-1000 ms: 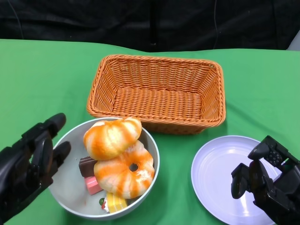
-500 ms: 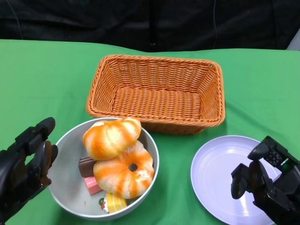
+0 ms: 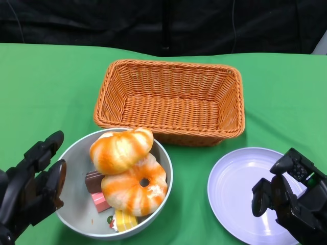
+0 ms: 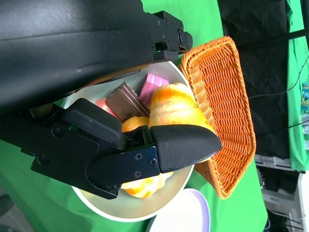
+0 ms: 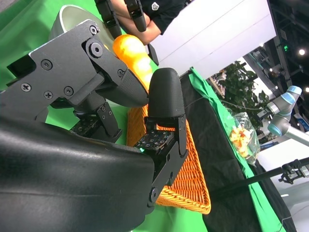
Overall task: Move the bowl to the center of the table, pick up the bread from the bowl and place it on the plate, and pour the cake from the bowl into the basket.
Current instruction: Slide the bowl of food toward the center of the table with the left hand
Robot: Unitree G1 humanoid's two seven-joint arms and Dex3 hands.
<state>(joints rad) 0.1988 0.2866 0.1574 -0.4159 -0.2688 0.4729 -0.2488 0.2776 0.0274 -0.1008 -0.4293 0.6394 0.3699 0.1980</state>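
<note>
A grey bowl (image 3: pixel 76 158) sits at the near left, just in front of the basket. It holds a striped orange bread roll (image 3: pixel 121 149) stacked on an orange ring-shaped bread (image 3: pixel 135 190). Beside them lie a chocolate cake slice (image 3: pixel 95 180), a pink cake piece (image 3: pixel 102 201) and a small yellow cake (image 3: pixel 125 220). My left hand (image 3: pixel 30 186) hovers beside the bowl's left rim, fingers apart, holding nothing. A white plate (image 3: pixel 240 189) lies at the near right. My right hand (image 3: pixel 286 201) hangs over the plate's right edge, fingers loosely bent and empty.
An orange wicker basket (image 3: pixel 171 102) stands empty behind the bowl, its front wall almost touching the bowl's far rim. Green cloth covers the table, with a black backdrop behind. In the right wrist view a person (image 5: pixel 145 14) stands past the table.
My left hand still hovers beside the bowl's left rim. Bowl, basket, plate and right hand stay where they were.
</note>
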